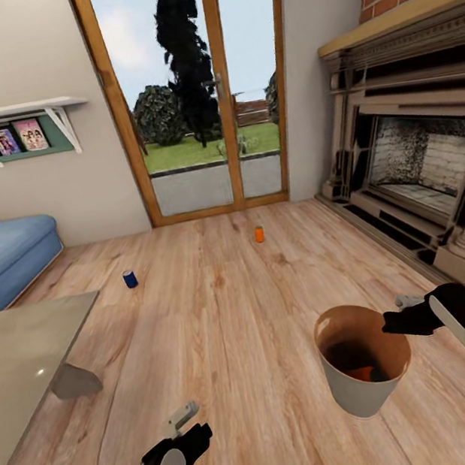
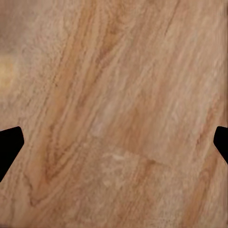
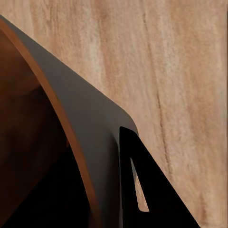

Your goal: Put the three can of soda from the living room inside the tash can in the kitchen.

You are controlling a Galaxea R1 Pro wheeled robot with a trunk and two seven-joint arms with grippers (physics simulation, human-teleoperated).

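The round tapered bin (image 1: 365,380), pale grey outside here and glossy brown inside, hangs tilted above the wooden plank floor (image 1: 233,324), pinched at its rim by the right gripper (image 1: 396,323). In the right wrist view one black finger (image 3: 152,194) lies against the bin's dark outer wall (image 3: 80,114), with the brown inside on the other side of the rim, so the jaws are closed on that wall. An orange drink can (image 1: 359,374) lies at the bottom of the bin. A second orange can (image 1: 260,234) stands upright on the floor, well away, toward the wood-framed glass doors (image 1: 197,94). The blue can (image 1: 130,279) stands on the floor too, nearer the light blue sofa (image 1: 4,254) and beyond the corner of the long grey low table (image 1: 25,353).

The left gripper (image 1: 182,424) hovers low over bare floor, holding nothing; its fingertips (image 2: 9,147) sit at opposite edges of the left wrist view, spread wide. The red-brick fireplace (image 1: 417,154) fills the right wall, and a white shelf (image 1: 9,112) with two framed pictures hangs above the sofa.
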